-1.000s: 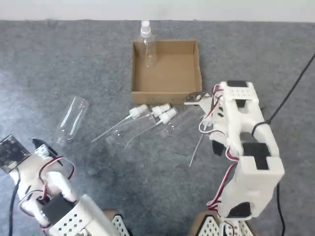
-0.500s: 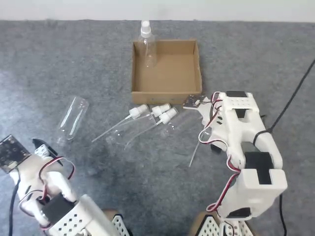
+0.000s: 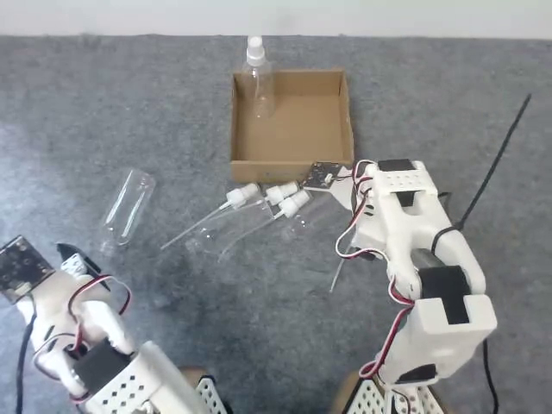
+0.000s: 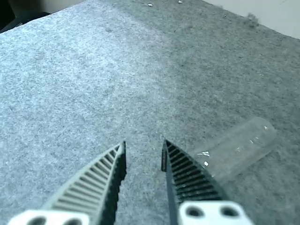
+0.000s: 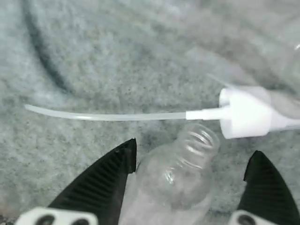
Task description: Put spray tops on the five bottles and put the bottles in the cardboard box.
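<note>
Right gripper [image 5: 194, 147]: jaws spread wide on either side of an uncapped bottle [image 5: 176, 183] lying on the grey desk [image 5: 93, 56]. The bottle's body is cut off, and its open neck points at a spray top [image 5: 246, 112] whose tube lies crosswise. Left gripper [image 4: 143, 143]: jaws slightly apart and empty, near another lying bottle [image 4: 239, 147].

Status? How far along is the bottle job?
Done: one capped bottle stands in the cardboard box.
In hand: the right gripper is open astride an uncapped bottle lying on the carpet, not yet gripped. A loose spray top lies by its neck.
Remaining: a second bare bottle lies near the open, empty left gripper. Nothing else is boxed.
</note>
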`<state>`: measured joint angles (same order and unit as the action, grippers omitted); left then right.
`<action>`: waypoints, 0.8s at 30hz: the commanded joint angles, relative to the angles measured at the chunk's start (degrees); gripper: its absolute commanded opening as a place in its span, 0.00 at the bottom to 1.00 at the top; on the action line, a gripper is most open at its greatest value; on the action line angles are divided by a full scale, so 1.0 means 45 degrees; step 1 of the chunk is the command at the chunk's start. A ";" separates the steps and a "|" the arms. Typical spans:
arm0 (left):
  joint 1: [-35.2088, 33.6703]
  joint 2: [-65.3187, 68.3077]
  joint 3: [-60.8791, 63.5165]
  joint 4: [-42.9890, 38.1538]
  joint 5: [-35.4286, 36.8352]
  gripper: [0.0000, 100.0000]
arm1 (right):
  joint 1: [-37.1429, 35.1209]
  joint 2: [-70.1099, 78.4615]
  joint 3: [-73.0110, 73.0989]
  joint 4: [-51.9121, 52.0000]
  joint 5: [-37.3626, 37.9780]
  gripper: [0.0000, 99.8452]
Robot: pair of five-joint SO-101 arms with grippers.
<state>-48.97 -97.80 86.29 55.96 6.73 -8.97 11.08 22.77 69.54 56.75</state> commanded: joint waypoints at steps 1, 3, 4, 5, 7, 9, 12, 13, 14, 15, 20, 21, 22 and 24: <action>0.0039 -0.0254 -0.0186 -0.0586 -0.0176 0.12 | 0.0147 -0.0791 -0.0137 -0.0147 0.0234 0.34; 0.0039 -0.0254 -0.0186 -0.0586 -0.0176 0.12 | 0.0342 -0.0791 -0.0098 -0.0029 0.0567 0.34; 0.0039 -0.0254 -0.0186 -0.0586 -0.0176 0.12 | 0.0440 -0.0791 -0.0098 0.0029 0.0645 0.34; 0.0039 -0.0254 -0.0186 -0.0586 -0.0176 0.12 | 0.0537 -0.0791 -0.0098 0.0049 0.0742 0.34; 0.0039 -0.0254 -0.0186 -0.0586 -0.0176 0.12 | 0.0694 -0.0811 -0.0098 0.0049 0.0840 0.34; 0.0039 -0.0254 -0.0186 -0.0586 -0.0176 0.12 | 0.0850 -0.0733 -0.0098 0.0049 0.0840 0.34; 0.0039 -0.0254 -0.0186 -0.0586 -0.0176 0.12 | 0.0889 -0.0713 -0.0098 0.0068 0.0840 0.34; 0.0039 -0.0254 -0.0186 -0.0586 -0.0176 0.12 | 0.0908 -0.0713 -0.0098 0.0088 0.0821 0.34; 0.0039 -0.0254 -0.0186 -0.0586 -0.0176 0.12 | 0.0908 -0.0713 -0.0098 0.0186 0.0821 0.34; 0.0039 -0.0254 -0.0186 -0.0586 -0.0176 0.12 | 0.0889 -0.0713 -0.0098 0.0303 0.0801 0.34; 0.0039 -0.0254 -0.0186 -0.0586 -0.0176 0.12 | 0.0811 -0.0811 -0.0117 0.0479 0.0195 0.34; 0.0039 -0.0254 -0.0186 -0.0586 -0.0176 0.12 | 0.0830 -0.0830 -0.0117 0.0479 0.0156 0.34; 0.0039 -0.0254 -0.0186 -0.0586 -0.0176 0.12 | 0.0830 -0.0830 -0.0117 0.0498 0.0137 0.34; 0.0039 -0.0254 -0.0186 -0.0586 -0.0176 0.12 | 0.0889 -0.0811 -0.0117 0.0518 0.0117 0.34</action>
<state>-48.97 -97.80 86.29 55.96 6.73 -6.15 11.08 22.77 70.68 58.42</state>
